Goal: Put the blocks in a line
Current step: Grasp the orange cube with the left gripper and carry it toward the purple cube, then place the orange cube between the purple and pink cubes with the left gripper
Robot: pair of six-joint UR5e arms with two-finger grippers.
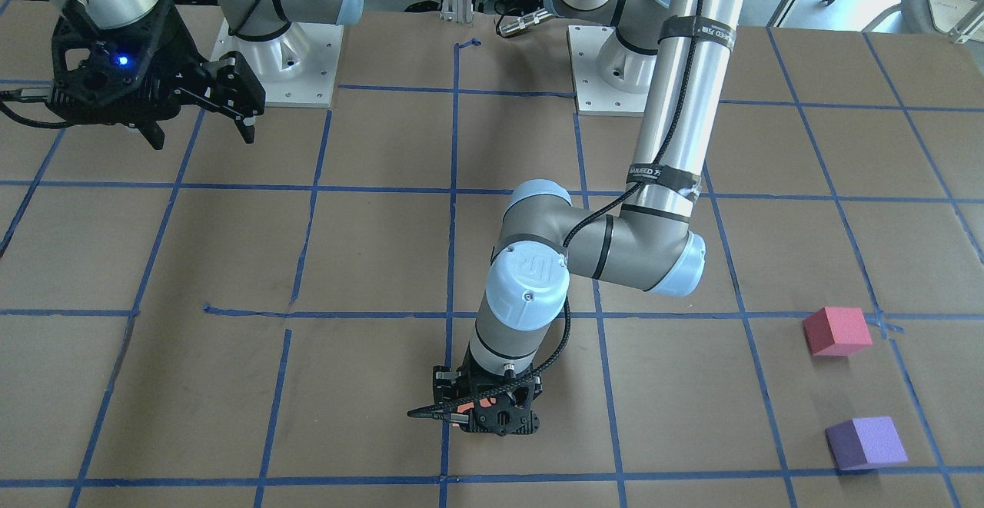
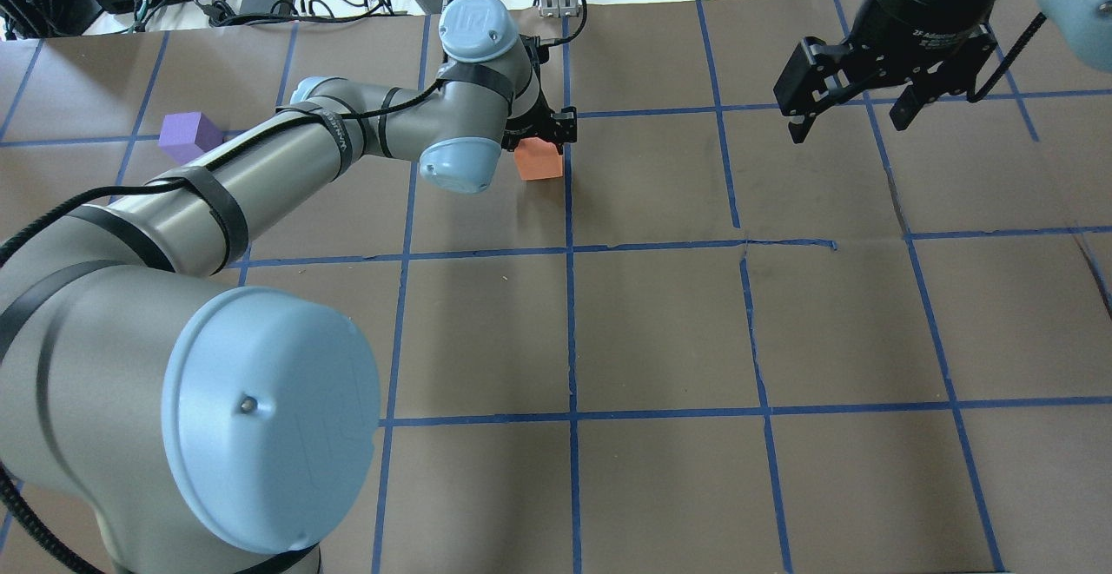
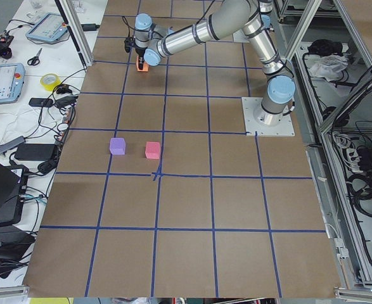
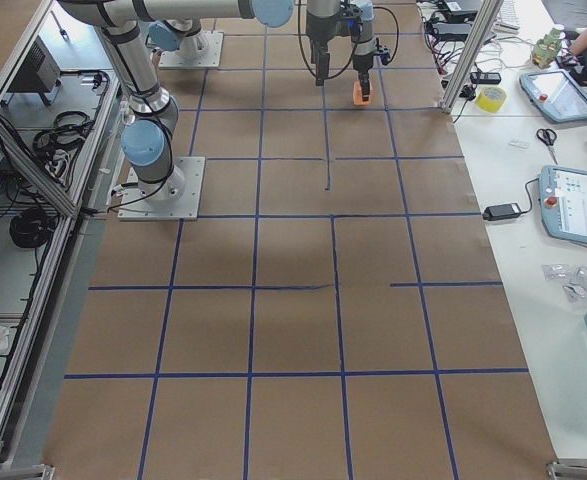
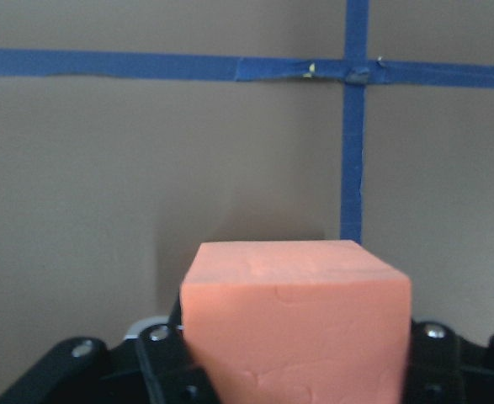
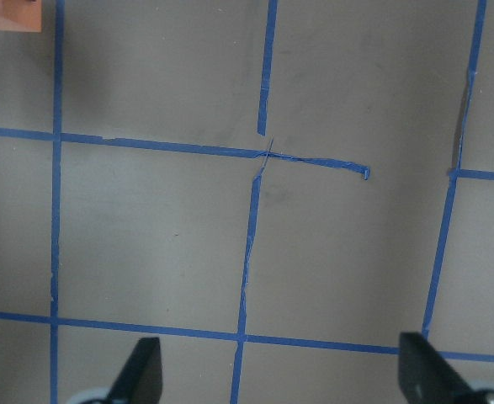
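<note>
- The brown table [image 2: 660,322] is covered with paper and divided into squares by blue tape [image 2: 571,331].
- Along its far edge stands a white bench [image 3: 27,69] with tablets, cables and a tape roll.
- The right gripper [image 2: 847,125] hangs over the right half, its fingers wide apart and holding nothing.
- The left gripper [image 1: 492,420] is closed on the orange block [image 5: 297,320], low near the middle of the far edge.
- The pink block [image 1: 836,331] and the purple block [image 1: 866,443] lie apart toward the far left corner, the purple one nearer the far edge.

Even bright light is falling across all views, casting only soft shadows; the orange block [image 5: 297,324] is blurring close-up at lower centre of the left wrist view.
</note>
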